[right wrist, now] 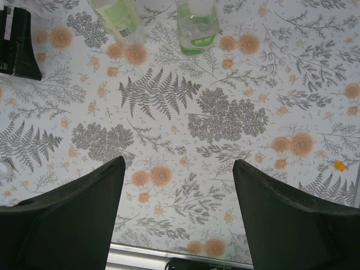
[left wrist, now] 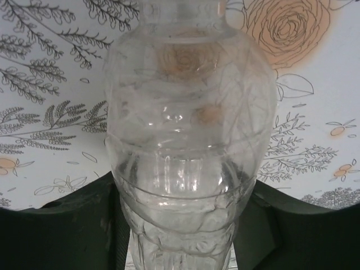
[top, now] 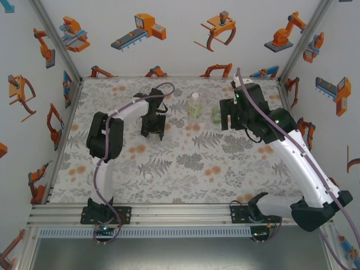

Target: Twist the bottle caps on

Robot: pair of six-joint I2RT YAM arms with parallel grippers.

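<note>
Left pincer (top: 153, 133) is closed on a clear bottle (left wrist: 191, 129). In the left wrist view its two dark fingers (left wrist: 62, 236) press against the bottle's lower sides from the bottom corners of the frame. The bottle runs up the middle, its neck cut off by the top edge. Right pincer (right wrist: 178, 163) is open: its fingers stand apart at the bottom of the right wrist view, with bare mat between them and nothing held.

Largest in the top view is the flowered mat (top: 169, 169), grey ferns and orange blooms, spread across the middle of the frame. The left arm (top: 107, 138) bends up from the lower left to left of centre, its pincer pointing down at the mat. The right arm (top: 298, 160) climbs from the lower right to right of centre.

Between the two pincers, at upper centre, the tall bottle (top: 194, 105) with a pale yellow-green label stands upright. Just to its right is the short green bottle (top: 215, 116), close beside the right pincer; I cannot tell whether they touch.

At the left edge of the right wrist view a small white round thing (right wrist: 3, 169) lies on the mat, half cut off. It may be a cap, but I cannot tell. At the far right sits a tiny bright orange bit (right wrist: 339, 165).
</note>
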